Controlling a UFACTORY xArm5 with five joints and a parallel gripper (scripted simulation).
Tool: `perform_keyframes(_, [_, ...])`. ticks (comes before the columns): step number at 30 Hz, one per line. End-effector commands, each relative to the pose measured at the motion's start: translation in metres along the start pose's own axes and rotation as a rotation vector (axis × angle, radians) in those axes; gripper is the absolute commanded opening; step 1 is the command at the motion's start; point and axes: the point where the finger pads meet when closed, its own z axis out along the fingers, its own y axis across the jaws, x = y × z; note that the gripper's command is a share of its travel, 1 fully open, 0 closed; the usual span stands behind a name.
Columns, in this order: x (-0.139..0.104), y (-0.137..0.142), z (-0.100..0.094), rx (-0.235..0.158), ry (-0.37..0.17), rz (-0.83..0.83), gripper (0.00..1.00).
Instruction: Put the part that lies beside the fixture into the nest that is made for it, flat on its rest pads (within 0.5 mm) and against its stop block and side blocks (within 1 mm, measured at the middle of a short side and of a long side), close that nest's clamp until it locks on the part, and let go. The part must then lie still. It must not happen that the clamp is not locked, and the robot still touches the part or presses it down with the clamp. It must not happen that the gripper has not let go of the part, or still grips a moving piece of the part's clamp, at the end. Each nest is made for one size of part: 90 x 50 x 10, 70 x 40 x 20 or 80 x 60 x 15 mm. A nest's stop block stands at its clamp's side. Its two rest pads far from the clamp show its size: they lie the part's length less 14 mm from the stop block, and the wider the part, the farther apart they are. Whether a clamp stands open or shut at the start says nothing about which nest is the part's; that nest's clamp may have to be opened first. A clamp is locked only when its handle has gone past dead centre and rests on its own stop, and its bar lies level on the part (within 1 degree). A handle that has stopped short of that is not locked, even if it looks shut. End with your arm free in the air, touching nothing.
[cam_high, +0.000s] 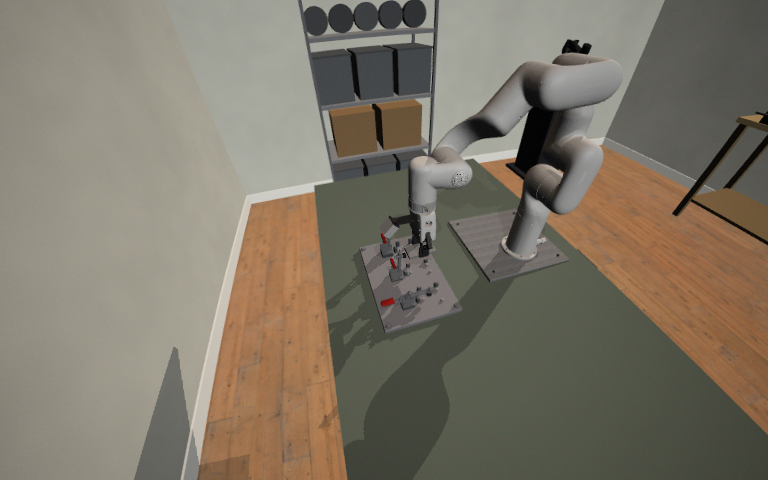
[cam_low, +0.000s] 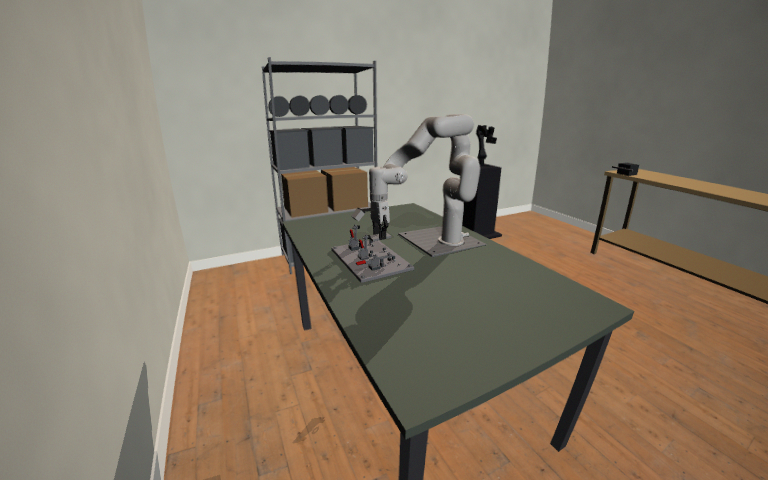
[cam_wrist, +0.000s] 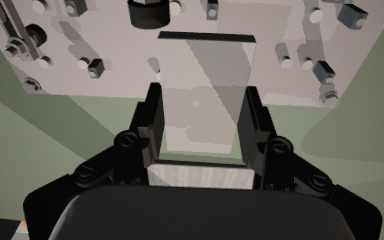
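At the left of the grey rectangular fixture plate (cam_high: 396, 322) stand red-handled toggle clamps (cam_high: 387, 302); rightward, over its far nest, the black two-fingered gripper (cam_wrist: 204, 131) clamps the pale grey flat block part (cam_wrist: 207, 95). Lower it level, then slide it against the stops.

Between the black fingers a pale grey part (cam_wrist: 207, 107) is showing; beyond them, light grey fixture plate (cam_wrist: 115, 80), dark blocks and pins.
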Motion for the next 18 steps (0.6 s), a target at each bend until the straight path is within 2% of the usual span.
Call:
perform_keyframes(1, [0.002,-0.016,-0.001,-0.001,0.004,0.002,0.0])
perform_keyframes(7, [0.002,-0.026,0.0,-0.002,0.004,0.002,0.0])
perform_keyframes(18, [0.002,-0.027,0.0,-0.002,0.004,0.002,0.0])
